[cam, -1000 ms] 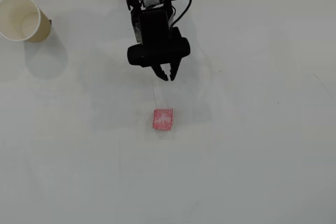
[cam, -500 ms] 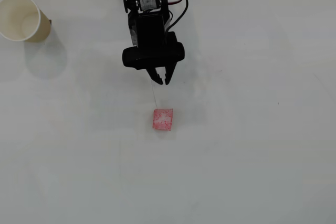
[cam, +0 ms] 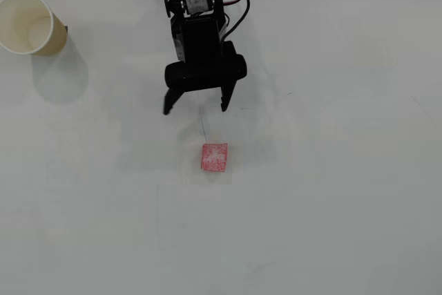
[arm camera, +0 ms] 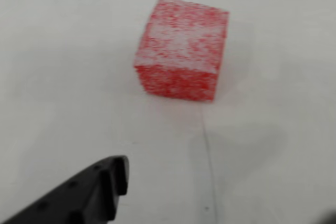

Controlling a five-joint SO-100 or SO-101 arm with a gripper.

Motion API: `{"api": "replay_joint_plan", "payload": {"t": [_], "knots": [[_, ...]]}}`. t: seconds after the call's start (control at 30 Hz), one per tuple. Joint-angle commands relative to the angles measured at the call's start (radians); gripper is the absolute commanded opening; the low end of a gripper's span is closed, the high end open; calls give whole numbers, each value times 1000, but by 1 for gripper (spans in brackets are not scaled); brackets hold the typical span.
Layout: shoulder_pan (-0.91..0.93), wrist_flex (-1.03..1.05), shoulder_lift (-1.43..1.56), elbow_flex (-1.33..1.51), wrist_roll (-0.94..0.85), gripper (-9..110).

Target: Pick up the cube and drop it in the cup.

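A small red-pink cube [cam: 214, 157] with whitish speckles lies on the white table, near the middle of the overhead view. The black gripper [cam: 195, 110] hangs just above it in the picture, open wide, its two fingers spread to either side with nothing between them. In the wrist view the cube [arm camera: 182, 49] fills the upper centre, and one black fingertip [arm camera: 107, 176] pokes in at the bottom left, apart from the cube. The cream-white paper cup [cam: 31, 24] stands at the top left corner of the overhead view, far from the gripper.
The arm's black body with red and black wires [cam: 233, 1] reaches down from the top edge. A thin line [cam: 204, 126] runs across the white table [cam: 331, 191] between gripper and cube.
The gripper's fingers were shut together a second ago and have now spread wide apart. The arm shifted slightly left. Cube and cup have not moved.
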Motion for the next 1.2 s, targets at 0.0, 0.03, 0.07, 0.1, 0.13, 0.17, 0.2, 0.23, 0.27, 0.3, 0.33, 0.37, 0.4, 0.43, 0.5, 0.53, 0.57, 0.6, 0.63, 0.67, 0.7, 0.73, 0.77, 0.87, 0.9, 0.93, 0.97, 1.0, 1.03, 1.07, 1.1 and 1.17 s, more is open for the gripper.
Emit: {"api": "replay_joint_plan", "payload": {"t": [0.0, 0.03, 0.07, 0.1, 0.13, 0.17, 0.2, 0.23, 0.27, 0.3, 0.33, 0.37, 0.4, 0.43, 0.5, 0.53, 0.57, 0.6, 0.63, 0.67, 0.7, 0.73, 0.77, 0.87, 0.9, 0.93, 0.97, 1.0, 1.03, 1.07, 1.1, 1.17], "knots": [[3, -26, 11, -115, -9, 57], [0, -20, 11, -115, -9, 57], [-5, -8, 11, -118, -9, 57], [-11, 8, 9, -123, -9, 57], [-14, 12, 6, -126, -9, 57], [-17, 14, 0, -130, -9, 57], [-20, 14, -9, -137, -9, 57], [-23, 15, -21, -144, -9, 57], [-25, 17, -34, -155, -9, 57], [-26, 17, -49, -169, -9, 57], [-29, 17, -67, -183, -9, 57], [-29, 17, -87, -199, -9, 57], [-31, 17, -107, -218, -9, 57], [-32, 17, -126, -236, -9, 57], [-38, 17, -164, -272, -9, 57], [-41, 17, -183, -288, -9, 57], [-44, 17, -198, -305, -9, 57], [-48, 17, -213, -319, -9, 57], [-51, 17, -227, -331, -9, 57], [-54, 14, -238, -341, -9, 57], [-57, 8, -247, -345, -9, 57], [-60, 6, -258, -351, -9, 57], [-63, 6, -268, -359, -9, 57], [-77, 6, -296, -382, -9, 57], [-80, 6, -304, -391, -9, 57], [-81, 6, -314, -400, -9, 57], [-83, 6, -325, -411, -9, 57], [-83, 6, -337, -423, -9, 57], [-83, 6, -350, -434, -9, 57], [-83, 6, -362, -446, -9, 57], [-83, 6, -374, -457, -9, 57], [-86, 6, -402, -480, -9, 57]]}}
